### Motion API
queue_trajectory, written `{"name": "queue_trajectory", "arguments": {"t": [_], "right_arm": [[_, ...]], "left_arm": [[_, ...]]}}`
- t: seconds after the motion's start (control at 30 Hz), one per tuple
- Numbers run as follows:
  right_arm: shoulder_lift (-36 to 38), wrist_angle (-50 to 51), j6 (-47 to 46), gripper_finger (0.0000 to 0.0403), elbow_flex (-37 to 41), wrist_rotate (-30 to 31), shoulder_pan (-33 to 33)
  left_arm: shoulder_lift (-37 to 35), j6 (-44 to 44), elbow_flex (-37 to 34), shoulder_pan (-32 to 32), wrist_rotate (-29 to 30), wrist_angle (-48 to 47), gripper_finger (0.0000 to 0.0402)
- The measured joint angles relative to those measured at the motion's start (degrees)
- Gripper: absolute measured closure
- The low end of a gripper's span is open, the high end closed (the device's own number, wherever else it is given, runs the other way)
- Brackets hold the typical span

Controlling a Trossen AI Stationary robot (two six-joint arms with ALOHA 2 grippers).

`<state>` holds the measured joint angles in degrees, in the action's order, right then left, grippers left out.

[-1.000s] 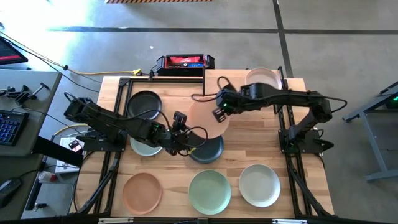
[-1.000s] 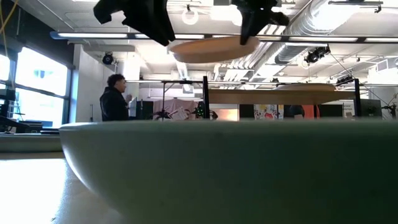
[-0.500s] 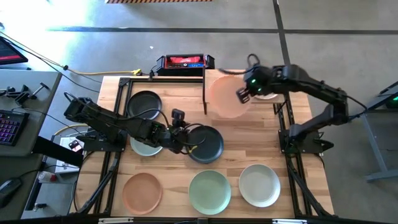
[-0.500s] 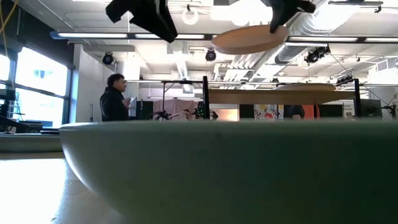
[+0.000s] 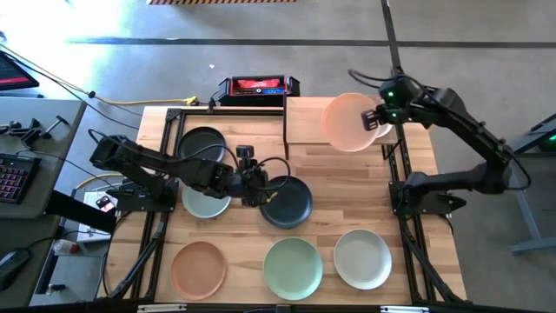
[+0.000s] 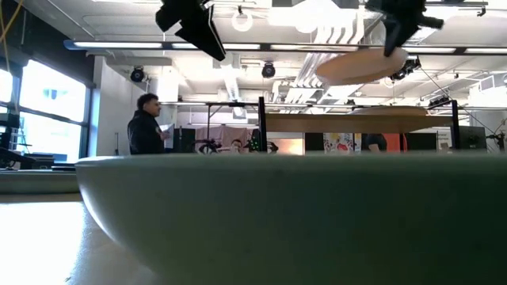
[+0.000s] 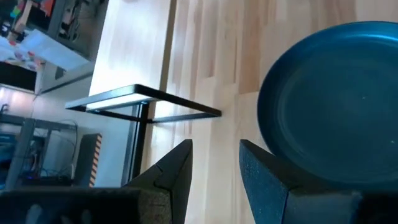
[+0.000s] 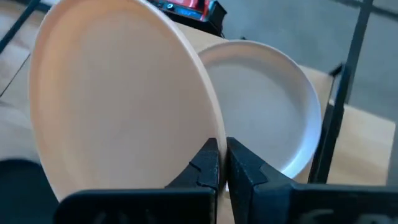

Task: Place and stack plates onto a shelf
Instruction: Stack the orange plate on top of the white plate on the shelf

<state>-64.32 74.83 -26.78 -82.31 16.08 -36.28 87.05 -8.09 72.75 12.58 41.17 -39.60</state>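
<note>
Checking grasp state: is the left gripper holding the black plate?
No. In the left wrist view, the left gripper is open with nothing between its fingers; the black plate lies on the table beside it.

plates: 8 (image 5: 299,267) | shelf: 1 (image 5: 306,122) | arms: 2 | person: 1 (image 6: 146,125)

— what sort of place is shown?
— a robotics lab or workshop in an open industrial hall. exposed ducts (image 6: 444,32) and strip lights are seen under a high ceiling, and a polished concrete floor (image 5: 261,52) with taped lines surrounds the slatted wooden table (image 5: 347,187).
— anything else?
— a keyboard (image 5: 10,178) is seen on a side desk, and a person (image 6: 146,127) stands far behind.
</note>
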Motion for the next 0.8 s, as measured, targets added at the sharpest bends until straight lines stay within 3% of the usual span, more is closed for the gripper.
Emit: {"name": "queue_trajectory", "arguments": {"t": [0.23, 0.43, 0.8], "right_arm": [[8.53, -7.96, -1.79, 0.0403, 11.29, -5.76, -10.8], [12.08, -10.86, -7.9, 0.0403, 16.61, -5.76, -18.72], [12.51, -12.15, -14.79, 0.0403, 18.52, -4.33, -22.61]], "left_arm": [[0.0, 0.2, -0.02, -1.27, -0.12, 0.01, 0.028], [0.0, 0.56, -0.01, -1.73, -0.44, 0.01, 0.028], [0.02, 0.56, 0.0, -1.68, -0.48, 0.01, 0.028]]}}
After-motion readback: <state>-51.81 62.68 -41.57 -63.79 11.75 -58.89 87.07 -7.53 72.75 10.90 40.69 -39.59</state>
